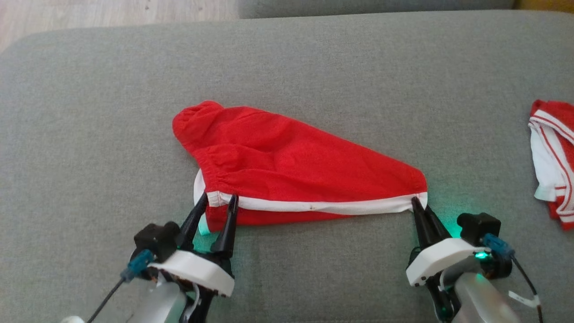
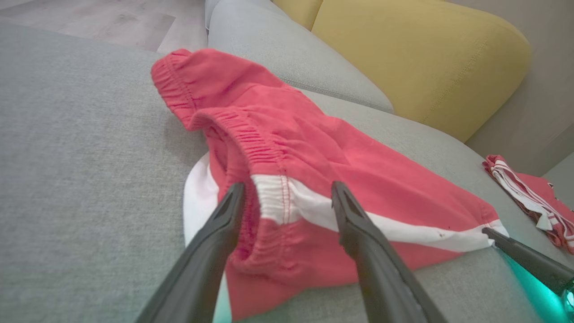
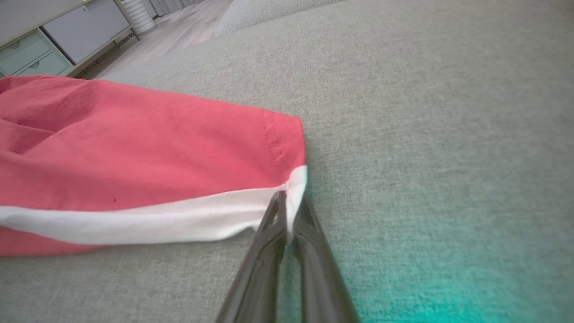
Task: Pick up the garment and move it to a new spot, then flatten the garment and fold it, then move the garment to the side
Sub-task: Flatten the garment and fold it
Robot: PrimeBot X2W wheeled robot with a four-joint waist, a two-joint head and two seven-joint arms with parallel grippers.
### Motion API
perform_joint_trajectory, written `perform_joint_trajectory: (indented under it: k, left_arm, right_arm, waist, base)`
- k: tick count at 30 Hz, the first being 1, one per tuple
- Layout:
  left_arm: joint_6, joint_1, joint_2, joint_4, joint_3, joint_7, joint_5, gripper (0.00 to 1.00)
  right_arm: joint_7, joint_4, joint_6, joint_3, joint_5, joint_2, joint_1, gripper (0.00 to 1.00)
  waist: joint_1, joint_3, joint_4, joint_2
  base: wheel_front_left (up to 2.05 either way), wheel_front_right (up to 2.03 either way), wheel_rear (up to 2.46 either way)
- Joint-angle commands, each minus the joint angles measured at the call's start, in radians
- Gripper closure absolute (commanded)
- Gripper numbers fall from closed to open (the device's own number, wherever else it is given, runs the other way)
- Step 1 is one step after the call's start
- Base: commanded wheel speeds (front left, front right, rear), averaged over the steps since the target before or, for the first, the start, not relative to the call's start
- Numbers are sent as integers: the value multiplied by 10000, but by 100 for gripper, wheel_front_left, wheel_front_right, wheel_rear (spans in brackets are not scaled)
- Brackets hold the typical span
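Right, from the head view first: the garment lies in the middle of the grey sofa cushion, doubled over into a rough wedge with a white band along the near edge. My left gripper stands at the near left corner with its fingers spread, one on each side of the band's end. My right gripper is pinched on the near right corner. A second red-and-white piece of clothing sits well apart at the far right edge.

On the left wrist view, the left gripper is wide apart and straddles the gathered waistband end of the garment; nothing is clamped there. The right gripper shows at the far corner, with a yellow cushion behind.

On the right wrist view, the right gripper is closed tight on the white corner of the garment, which rests flat on the cushion.

My reading: the garment is placed but no fold looks laid yet. The left end is bunched, so tidying, the folding and the move to the side remain.
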Motion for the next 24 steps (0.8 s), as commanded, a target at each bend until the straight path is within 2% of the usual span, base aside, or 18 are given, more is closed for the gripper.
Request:
perform_joint_trajectory:
  k: [1, 4, 5, 7, 14, 18, 24]
  left_arm:
    - [16, -479, 228, -251, 198, -53, -137, 0]
    - [16, -613, 328, -295, -20, -53, -284, 0]
    - [16, -645, 350, -288, -86, -53, -313, 24]
    - [16, -715, 367, -301, -148, -53, -363, 100]
    - [16, -866, 583, -1235, 152, -53, -280, 100]
    - [16, -1242, 1196, -2094, 74, -53, -65, 100]
    - [16, -2439, 2189, -2935, -382, -53, -439, 100]
  right_arm:
    - [22, -60, -9, 320, 56, -41, -126, 100]
    - [22, -71, -9, 351, 62, -41, -188, 100]
    - [22, -75, -9, 345, 65, -41, -202, 100]
    - [22, -124, -9, 303, 80, -41, -226, 100]
    - [22, -1264, -9, 250, 608, -41, -288, 100]
    - [22, -2471, -9, 434, 1371, -41, -646, 100]
    - [22, -3805, -9, 342, 2714, -211, -1646, 100]
  waist:
    - [0, 85, -48, 0]
    - [0, 181, -93, 0]
    - [0, 201, -100, 0]
    - [0, 221, -99, 0]
    - [0, -171, -109, 0]
    - [0, -750, -195, 0]
    - [0, -1454, -252, 0]
  base:
    - [0, 0, 0]
    - [0, 0, 0]
    - [0, 0, 0]
    - [0, 0, 0]
    - [0, 0, 0]
    - [0, 0, 0]
    - [0, 0, 0]
